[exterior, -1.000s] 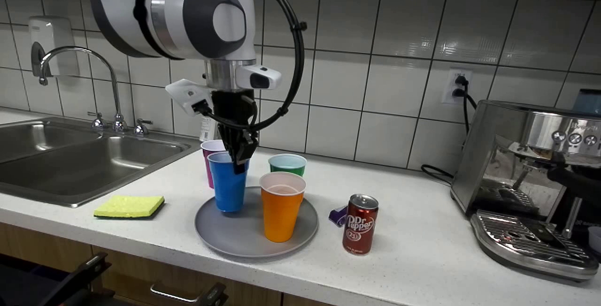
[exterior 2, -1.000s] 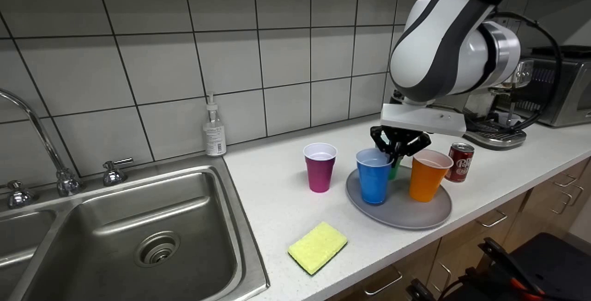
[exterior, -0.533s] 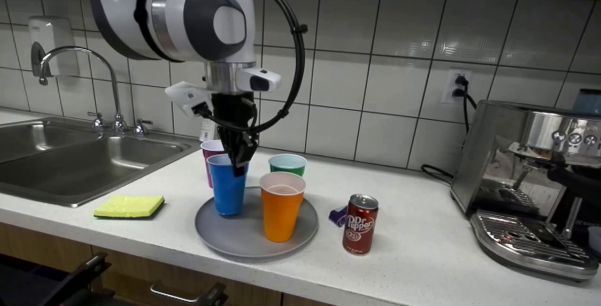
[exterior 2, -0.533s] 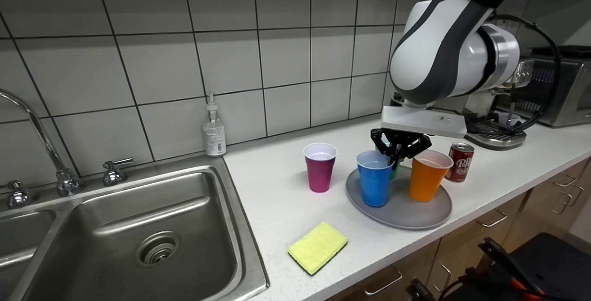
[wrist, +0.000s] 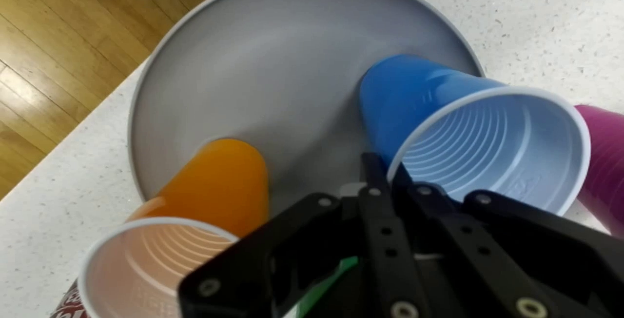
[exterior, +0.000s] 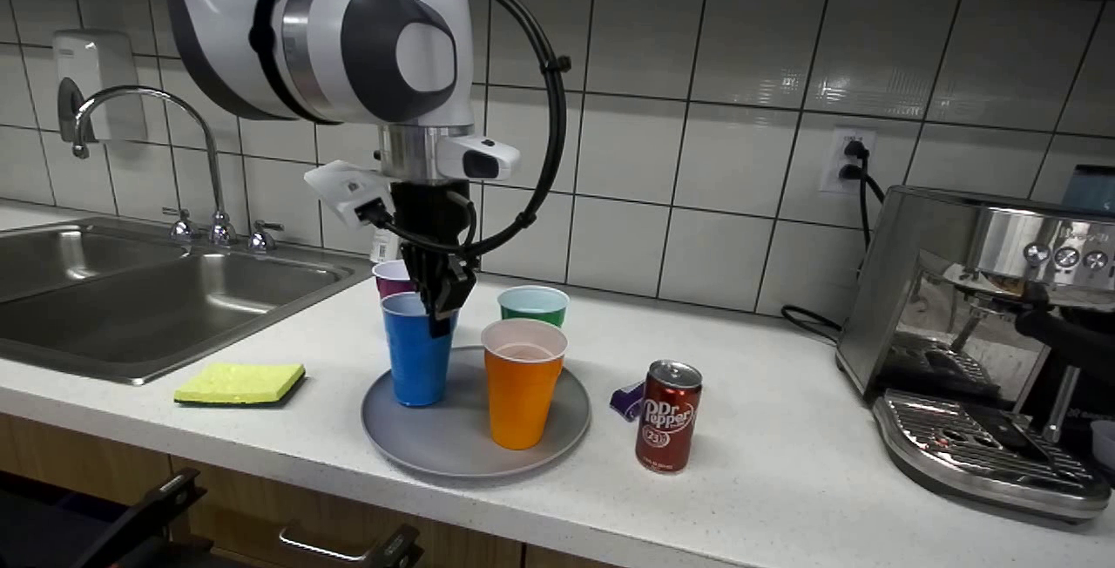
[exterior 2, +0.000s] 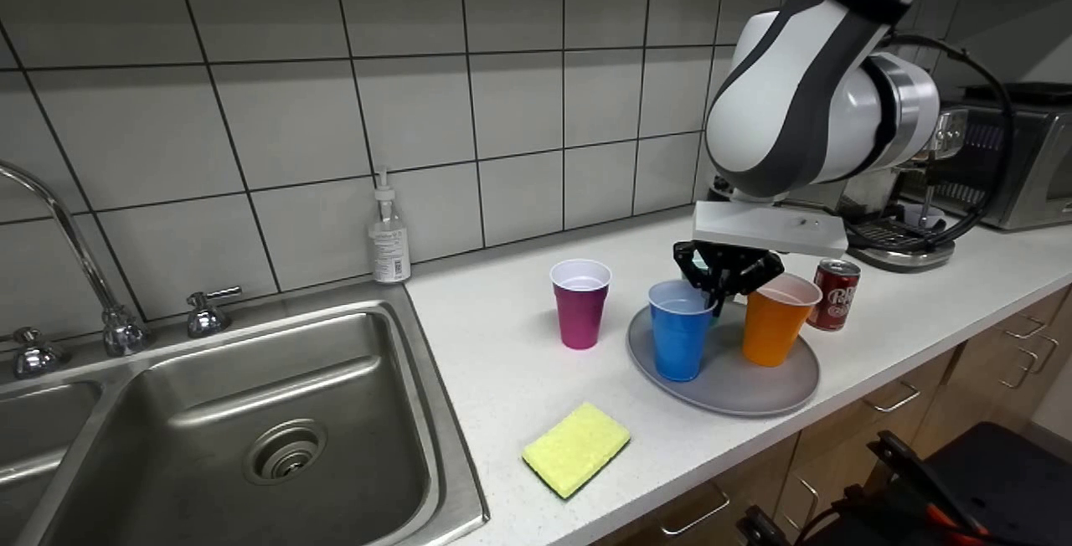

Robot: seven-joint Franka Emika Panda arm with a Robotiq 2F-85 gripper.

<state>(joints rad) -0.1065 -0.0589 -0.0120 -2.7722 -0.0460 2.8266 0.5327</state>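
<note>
Saw a tall blue cup (exterior: 417, 359), glossy outside, paler inside with ringed ridges, whitish at the rim, mouth up and roughly upright. Found one side of that rim pinched in the clenched end effector (wrist: 387, 169), one fingertip inside the cup and the other outside. Noted the cup's body below the fingertips and off toward the sink (exterior 2: 450, 445). Located the cup over the gray plate (exterior: 444, 442) on the counter (exterior: 766, 446) in both exterior views; could not tell for sure of contact between base and plate. Saw an orange cup (exterior: 523, 389) upright on the same plate, set apart.
</note>
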